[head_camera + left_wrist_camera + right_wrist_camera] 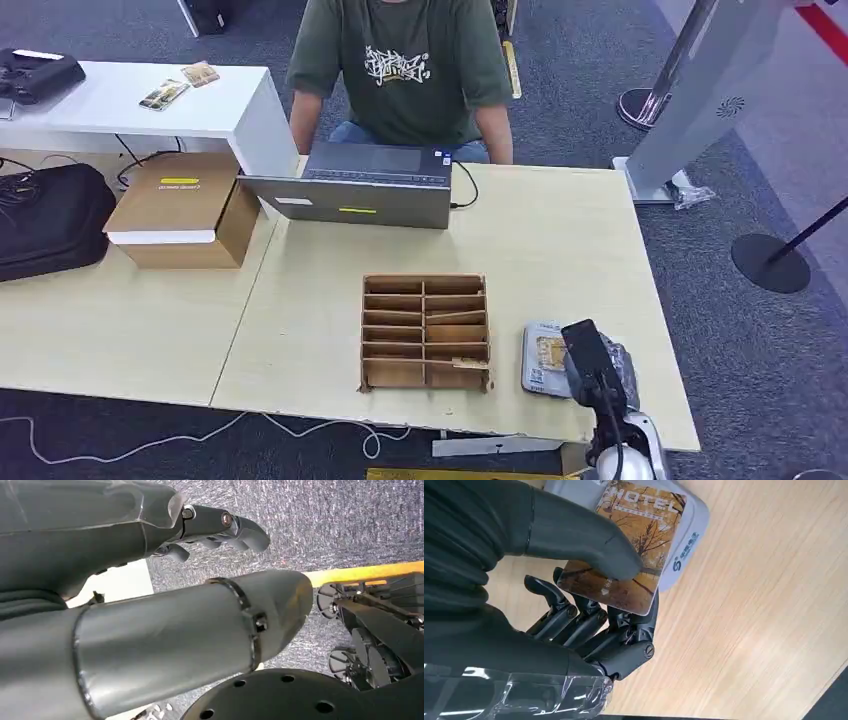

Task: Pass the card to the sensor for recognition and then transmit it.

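Observation:
My right hand [589,605] pinches an orange hotel card [634,550] between the thumb and the dark fingers. The card lies flat over the white sensor pad [684,535] on the wooden table. In the head view the right hand [590,360] hangs over the sensor pad [540,358] near the table's front right corner, and the card [550,352] shows as a yellow patch on the pad. My left hand [220,525] hangs beside my body above grey carpet, its fingers loosely curled and holding nothing.
A brown cardboard slot organizer [425,332] stands just left of the sensor. A person in a green shirt [405,60] sits behind a grey laptop [360,190] at the far edge. A cardboard box [185,210] and a black bag [50,220] lie at the left.

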Available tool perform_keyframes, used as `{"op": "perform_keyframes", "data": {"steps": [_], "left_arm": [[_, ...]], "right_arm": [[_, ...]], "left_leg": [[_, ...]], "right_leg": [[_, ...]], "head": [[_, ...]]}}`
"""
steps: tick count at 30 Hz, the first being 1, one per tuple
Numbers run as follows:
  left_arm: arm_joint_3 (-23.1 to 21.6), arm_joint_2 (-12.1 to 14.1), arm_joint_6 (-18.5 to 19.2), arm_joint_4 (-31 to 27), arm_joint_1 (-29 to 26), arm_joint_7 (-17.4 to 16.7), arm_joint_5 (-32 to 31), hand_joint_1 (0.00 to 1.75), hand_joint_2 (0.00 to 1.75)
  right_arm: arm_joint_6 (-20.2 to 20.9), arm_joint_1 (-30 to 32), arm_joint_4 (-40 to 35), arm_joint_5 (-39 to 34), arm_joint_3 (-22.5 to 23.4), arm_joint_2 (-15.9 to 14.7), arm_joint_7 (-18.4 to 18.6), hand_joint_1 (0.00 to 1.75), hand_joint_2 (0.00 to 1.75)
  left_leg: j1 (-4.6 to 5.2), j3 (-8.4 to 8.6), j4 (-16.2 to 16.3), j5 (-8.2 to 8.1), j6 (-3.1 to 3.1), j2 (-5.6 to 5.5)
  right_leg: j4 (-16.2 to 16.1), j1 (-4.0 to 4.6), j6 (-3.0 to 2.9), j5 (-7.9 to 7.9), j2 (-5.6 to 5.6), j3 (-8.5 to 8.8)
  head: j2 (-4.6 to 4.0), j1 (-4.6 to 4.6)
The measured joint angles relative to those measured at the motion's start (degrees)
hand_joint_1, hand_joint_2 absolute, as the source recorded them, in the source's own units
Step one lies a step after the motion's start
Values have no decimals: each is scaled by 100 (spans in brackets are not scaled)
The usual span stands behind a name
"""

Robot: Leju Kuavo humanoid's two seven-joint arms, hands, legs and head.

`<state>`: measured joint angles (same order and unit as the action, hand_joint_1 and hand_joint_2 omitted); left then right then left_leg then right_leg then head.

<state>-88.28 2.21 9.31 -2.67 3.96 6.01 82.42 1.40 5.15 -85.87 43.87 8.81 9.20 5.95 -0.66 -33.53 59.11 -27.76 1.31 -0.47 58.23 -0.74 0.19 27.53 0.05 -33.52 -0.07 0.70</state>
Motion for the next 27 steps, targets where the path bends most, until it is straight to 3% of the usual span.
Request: {"op": "perform_keyframes", "data": {"steps": [16,27], "left_arm": [[0,83,-33,0,19,0,-61,0,0],[0,96,-48,0,18,0,-81,0,0]], "right_arm": [[55,-525,625,258,-717,-529,79,175,175],[-2,-454,715,98,-868,-599,175,175,175]], "left_leg": [[0,2,0,0,0,0],[0,2,0,0,0,0]], "right_leg": [[0,0,0,0,0,1],[-1,0,0,0,0,1]], "head": [[0,0],[0,0]]}}
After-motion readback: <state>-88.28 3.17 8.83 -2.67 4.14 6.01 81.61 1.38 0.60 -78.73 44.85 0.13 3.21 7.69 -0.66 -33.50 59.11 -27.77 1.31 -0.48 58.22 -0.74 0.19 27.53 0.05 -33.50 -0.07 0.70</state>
